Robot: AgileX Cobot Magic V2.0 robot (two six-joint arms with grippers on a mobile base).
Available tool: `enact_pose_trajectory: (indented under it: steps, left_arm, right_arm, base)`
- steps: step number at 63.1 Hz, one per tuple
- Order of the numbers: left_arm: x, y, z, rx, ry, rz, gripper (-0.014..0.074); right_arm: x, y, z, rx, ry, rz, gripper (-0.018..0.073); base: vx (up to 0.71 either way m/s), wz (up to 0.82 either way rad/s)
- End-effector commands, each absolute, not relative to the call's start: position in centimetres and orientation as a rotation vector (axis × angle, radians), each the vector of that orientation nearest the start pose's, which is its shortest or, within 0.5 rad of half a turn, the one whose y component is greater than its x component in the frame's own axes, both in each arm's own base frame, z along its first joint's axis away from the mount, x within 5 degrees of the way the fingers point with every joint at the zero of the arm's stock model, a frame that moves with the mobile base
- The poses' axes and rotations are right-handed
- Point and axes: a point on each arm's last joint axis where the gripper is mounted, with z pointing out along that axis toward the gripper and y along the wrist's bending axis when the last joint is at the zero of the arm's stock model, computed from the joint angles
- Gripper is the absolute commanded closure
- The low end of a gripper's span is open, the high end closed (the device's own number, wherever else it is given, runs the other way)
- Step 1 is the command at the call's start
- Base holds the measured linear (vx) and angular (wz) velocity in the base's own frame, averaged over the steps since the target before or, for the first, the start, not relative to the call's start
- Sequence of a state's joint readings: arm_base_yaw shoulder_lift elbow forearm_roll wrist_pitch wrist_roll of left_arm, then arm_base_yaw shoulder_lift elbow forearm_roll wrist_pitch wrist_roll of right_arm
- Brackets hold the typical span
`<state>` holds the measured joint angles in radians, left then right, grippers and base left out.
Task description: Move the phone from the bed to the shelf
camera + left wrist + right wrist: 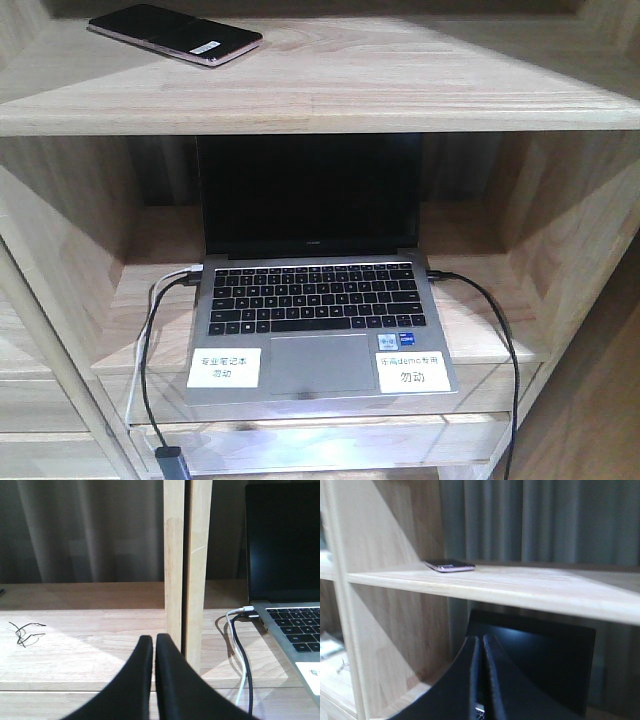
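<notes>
The phone (175,33), thin and glossy black with a pinkish rim and a white sticker, lies flat on the upper board of the pale wood shelf (400,80), at its back left. In the right wrist view the phone (450,566) shows edge-on on that same board (530,587). My right gripper (480,641) hangs below the board, in front of the laptop screen, jaws pressed together with nothing held. My left gripper (154,641) is shut and empty too, low over a lower shelf board just left of a wooden upright (186,570). The bed is out of view.
An open grey laptop (320,300) with a dark screen fills the compartment under the phone. Black and white cables (150,330) leave its left side, a black cable (495,310) its right. A thin dark wire scrap (22,631) lies on the left compartment's board. Grey curtains (90,530) hang behind.
</notes>
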<state>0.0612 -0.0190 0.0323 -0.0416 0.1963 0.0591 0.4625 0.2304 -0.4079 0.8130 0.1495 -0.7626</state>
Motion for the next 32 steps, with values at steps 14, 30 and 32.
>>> enact_pose_trajectory:
  steps: [14, 30, 32]
  left_arm:
    - [5.58, 0.29, 18.98, -0.038, 1.622, 0.049, 0.0595]
    - [5.58, 0.29, 18.98, -0.038, 1.622, 0.049, 0.0595]
    - [5.58, 0.29, 18.98, -0.038, 1.622, 0.049, 0.0595]
  right_arm:
    - [3.20, 2.32, 31.99, -0.331, 1.268, 0.477, 0.0564]
    - [3.20, 2.32, 31.99, -0.331, 1.268, 0.476, 0.0564]
    - [3.20, 2.32, 31.99, -0.331, 1.268, 0.476, 0.0564]
  base:
    - [0.00, 0.00]
    - [0.00, 0.00]
    - [0.00, 0.00]
